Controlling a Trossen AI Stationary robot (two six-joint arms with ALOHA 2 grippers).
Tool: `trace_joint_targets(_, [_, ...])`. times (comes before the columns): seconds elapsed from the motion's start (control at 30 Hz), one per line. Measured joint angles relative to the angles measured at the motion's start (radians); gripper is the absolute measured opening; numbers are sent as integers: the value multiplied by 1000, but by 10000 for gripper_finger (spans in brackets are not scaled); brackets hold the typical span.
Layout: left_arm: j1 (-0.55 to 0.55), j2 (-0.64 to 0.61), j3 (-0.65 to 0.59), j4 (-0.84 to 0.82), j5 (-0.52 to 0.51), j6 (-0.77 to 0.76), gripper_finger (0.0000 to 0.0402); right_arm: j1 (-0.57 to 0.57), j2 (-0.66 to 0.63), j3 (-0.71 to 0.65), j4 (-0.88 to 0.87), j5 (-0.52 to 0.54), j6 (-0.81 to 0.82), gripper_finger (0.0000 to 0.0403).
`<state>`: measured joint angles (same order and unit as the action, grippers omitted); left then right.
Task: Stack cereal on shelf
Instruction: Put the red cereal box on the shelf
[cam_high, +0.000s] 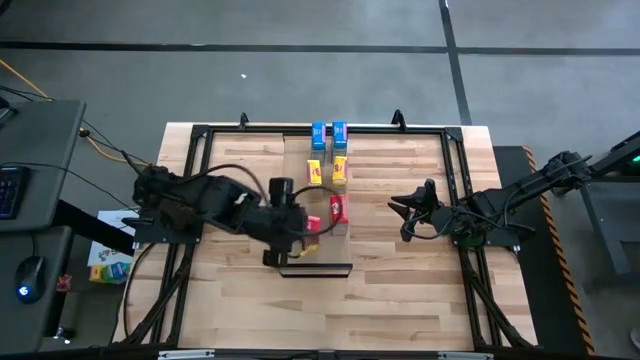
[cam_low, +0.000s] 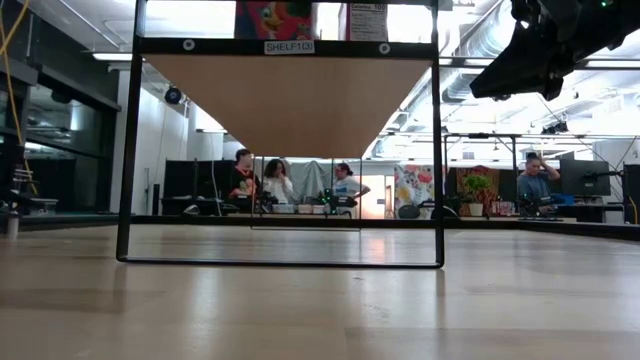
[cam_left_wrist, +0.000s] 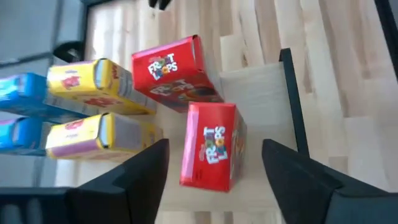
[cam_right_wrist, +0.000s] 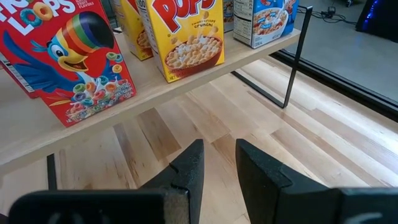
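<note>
The shelf (cam_high: 330, 185) is the landmark: a pale plank raised on a black frame over the middle of the table (cam_high: 400, 290), running away from the near edge. All six cereal boxes are on it: two blue boxes (cam_high: 328, 134) at its far end, two yellow boxes (cam_high: 327, 169) at its middle, and at its near end an upright red box (cam_high: 338, 209) plus a second red box (cam_left_wrist: 210, 145). The left gripper (cam_left_wrist: 214, 180) hangs over that near end with its fingers (cam_left_wrist: 134, 180) spread wide on either side of the second red box, not touching it. That box stands somewhat skewed, close to the dark lip (cam_left_wrist: 292, 99) at the plank's short end and almost against its red neighbour. Judging from this, the step in hand is grasping the skewed box cleanly. To do it well, the gripper should close its fingers on the skewed red box, avoiding any sideways sweep that could clip either red box or nudge the skewed one over the lip. Only once the box is held should the arm swing away. The right gripper (cam_right_wrist: 214, 165) waits off the shelf's right side, raised above the table, its fingers nearly together and holding nothing; it need not move.
</note>
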<state>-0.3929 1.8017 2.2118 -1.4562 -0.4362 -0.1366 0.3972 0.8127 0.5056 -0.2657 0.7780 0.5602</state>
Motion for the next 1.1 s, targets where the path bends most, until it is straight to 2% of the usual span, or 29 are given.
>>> trace_joint_targets(0.17, [-124, -38, -67, 19, -189, -83, 176, 0, 0, 0, -3, -1, 0, 86])
trace_joint_targets(0.27, [-227, -74, -162, 56, -351, -147, 108, 0, 0, 0, -6, -1, 0, 86])
trace_joint_targets(0.37, [-322, -126, -309, 114, -486, -219, 30, 0, 0, 0, -6, -1, 0, 86])
trace_joint_targets(0.43, [-361, -169, -432, 179, -540, -277, 10, 0, 0, 0, -6, -1, 0, 86])
trace_joint_targets(0.53, [-372, -249, -653, 336, -555, -331, 11, 0, 0, 0, -6, -2, 8, 86])
trace_joint_targets(0.63, [-341, -331, -898, 598, -510, -299, 2, 0, 0, 0, -5, -2, 8, 86])
trace_joint_targets(0.73, [-271, -408, -1119, 934, -371, -162, 1, 0, 0, 0, -4, -2, 8, 86])
trace_joint_targets(0.83, [-192, -480, -1279, 1217, -279, -33, 1, 0, 0, 0, -5, -2, 8, 86])
trace_joint_targets(0.97, [-98, -567, -1397, 1420, -195, 48, 0, 0, 0, 0, -6, -2, 3, 86])
trace_joint_targets(1.1, [-46, -611, -1450, 1478, -69, 59, 0, 0, 0, 0, -6, -3, 1, 86])
